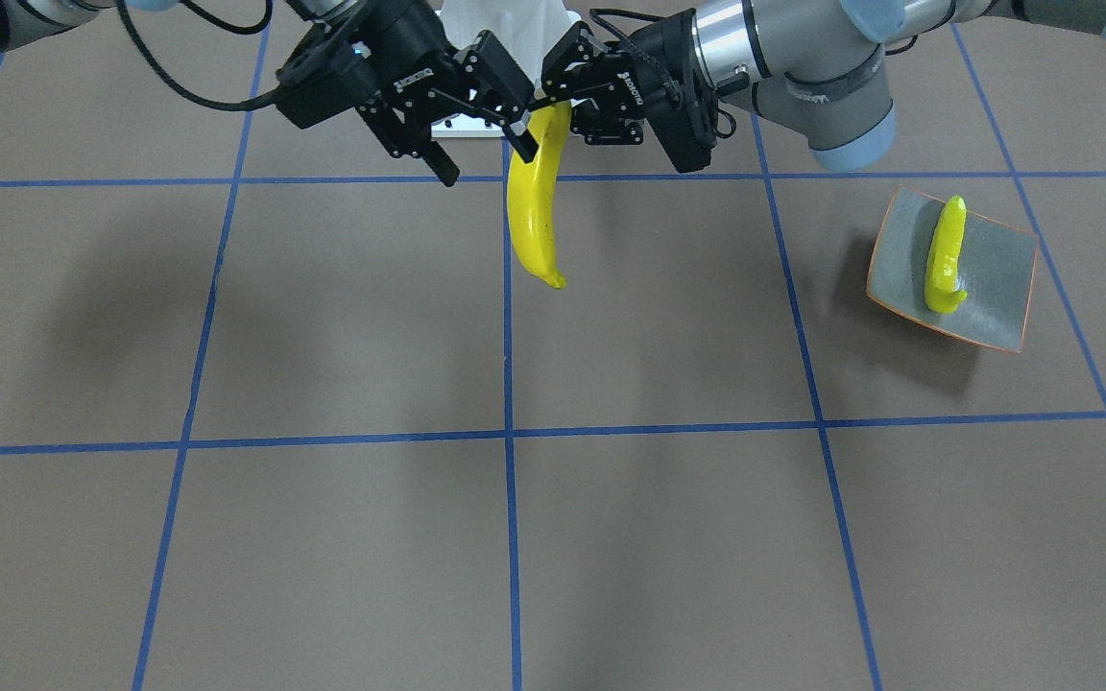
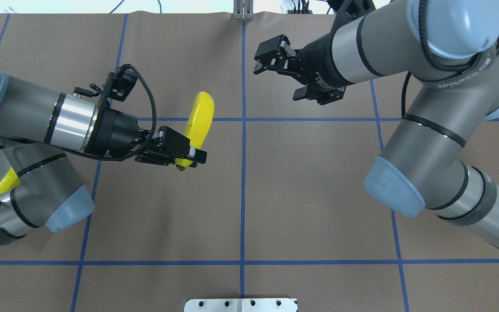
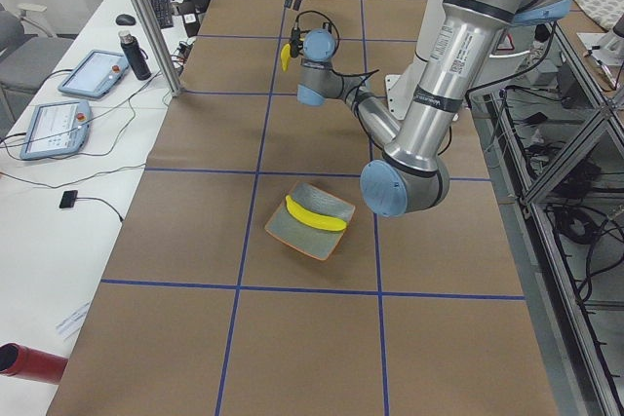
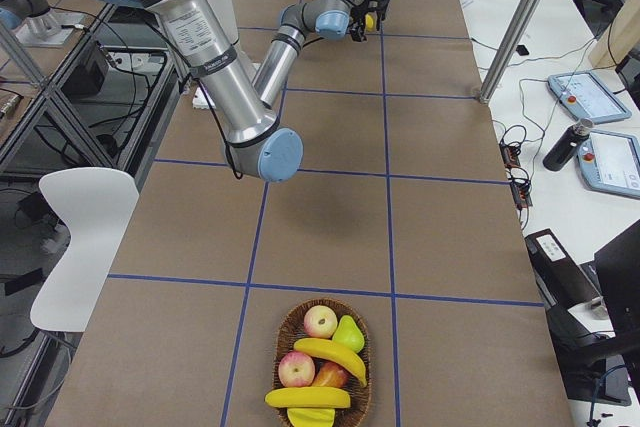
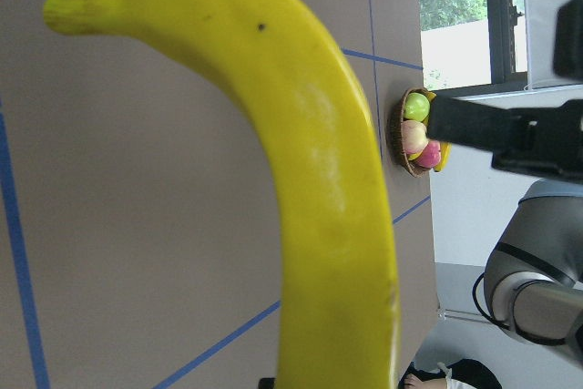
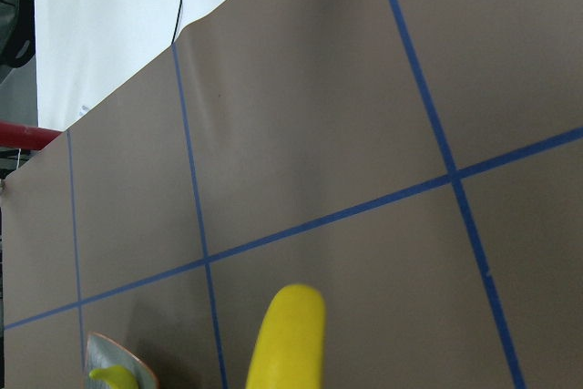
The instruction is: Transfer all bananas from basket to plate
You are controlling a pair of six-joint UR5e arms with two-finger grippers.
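Now, one banana [image 1: 945, 254] lies on the plate [image 1: 995, 278]. Away from the plate, the left end effector [image 2: 195, 156] pinches a second banana [image 2: 199, 119] by one end above the desk [image 2: 310, 195]. The right end effector [image 2: 258, 65], beside it, gapes empty. Farthest off, the basket [image 4: 281, 347] holds two more. Pinched so, the glossy fruit may swing and slip. The body lettering reads ROBOTIQ.

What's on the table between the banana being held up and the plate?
Nothing: in the front-facing view only bare table and one blue tape line separate the banana in the left pincer from the plate.
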